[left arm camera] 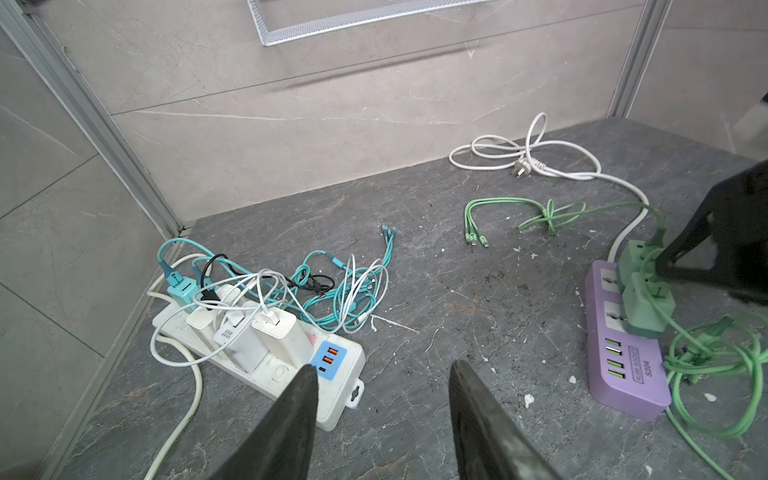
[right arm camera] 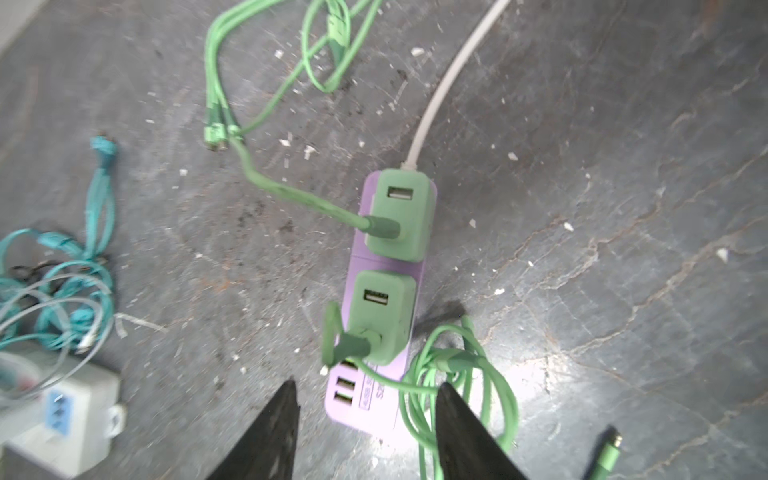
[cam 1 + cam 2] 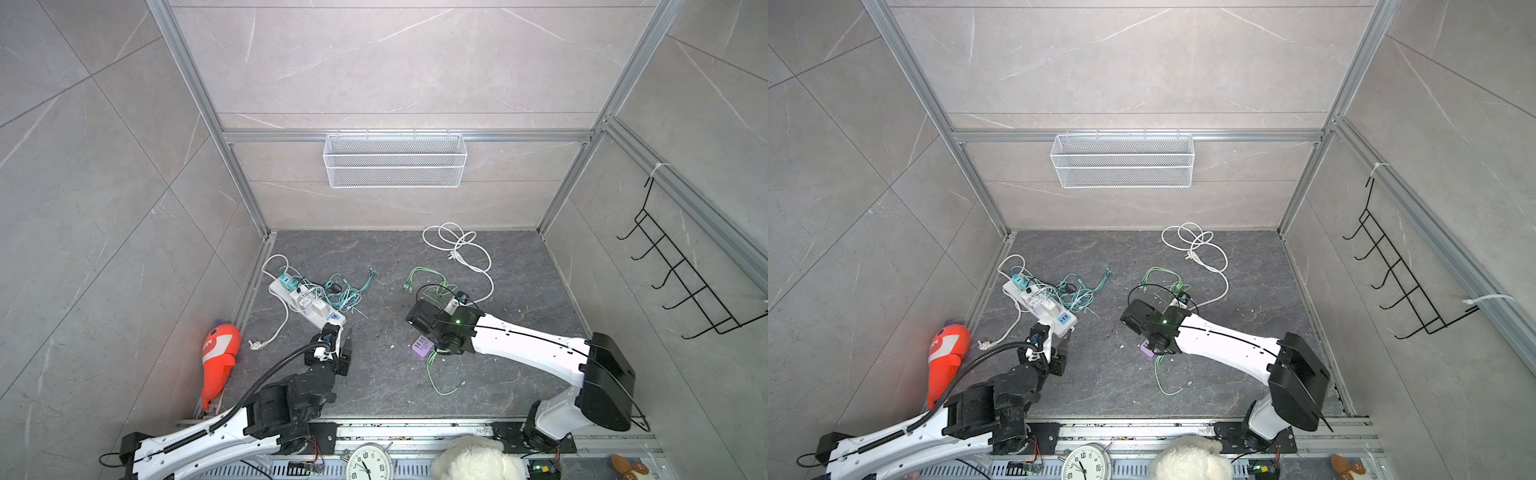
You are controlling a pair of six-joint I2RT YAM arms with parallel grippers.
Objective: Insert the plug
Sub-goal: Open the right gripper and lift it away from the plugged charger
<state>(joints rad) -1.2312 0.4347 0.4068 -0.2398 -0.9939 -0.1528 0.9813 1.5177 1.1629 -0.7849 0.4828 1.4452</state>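
Note:
A purple power strip (image 2: 365,409) lies on the dark floor with two green adapters (image 2: 399,216) plugged into it. My right gripper (image 2: 369,384) hangs open just above the strip's USB end, holding nothing, with a coil of green cable (image 2: 457,370) beside one finger. The strip (image 3: 420,347) shows under the right wrist in both top views. Its white cord ends in a loose white plug (image 3: 452,256) near the back wall. My left gripper (image 1: 383,365) is open and empty beside the end of a white power strip (image 1: 340,378) crowded with chargers.
Teal and white cables (image 3: 345,291) tangle beside the white strip, whose own loose plug (image 3: 254,345) lies by the left wall. An orange plush toy (image 3: 220,357) rests at the left. A wire basket (image 3: 395,160) hangs on the back wall. A black hook rack (image 3: 681,282) hangs on the right.

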